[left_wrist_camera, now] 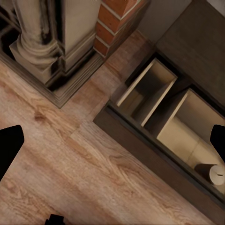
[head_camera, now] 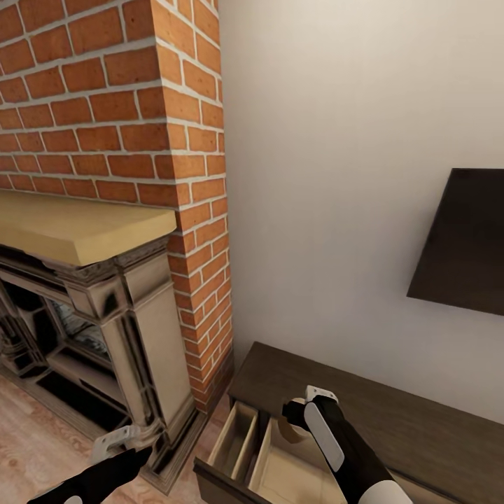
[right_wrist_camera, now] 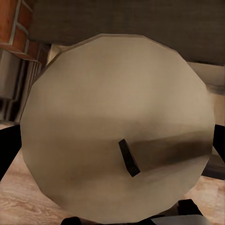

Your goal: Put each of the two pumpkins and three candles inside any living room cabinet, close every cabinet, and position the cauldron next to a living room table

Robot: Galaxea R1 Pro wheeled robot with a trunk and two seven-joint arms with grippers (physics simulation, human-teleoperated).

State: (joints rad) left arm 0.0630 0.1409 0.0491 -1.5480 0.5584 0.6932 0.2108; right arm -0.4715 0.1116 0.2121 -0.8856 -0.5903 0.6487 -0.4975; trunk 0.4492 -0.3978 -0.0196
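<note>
The right gripper is clamped on a candle, held over the open drawer of the cabinet, near the drawer's back edge. A second candle lies inside that drawer, whose other compartments have bare room. The left gripper hangs spread and empty over the floor, beside the fireplace base, well apart from the drawer front.

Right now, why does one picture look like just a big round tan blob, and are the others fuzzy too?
Right wrist view: the candle in the right gripper sits so close that its flat wick end looks huge and soft. Left wrist view: mildly blurry, though the open drawer and a candle inside it read fine. Head view: sharpest, evenly lit, no glare.
</note>
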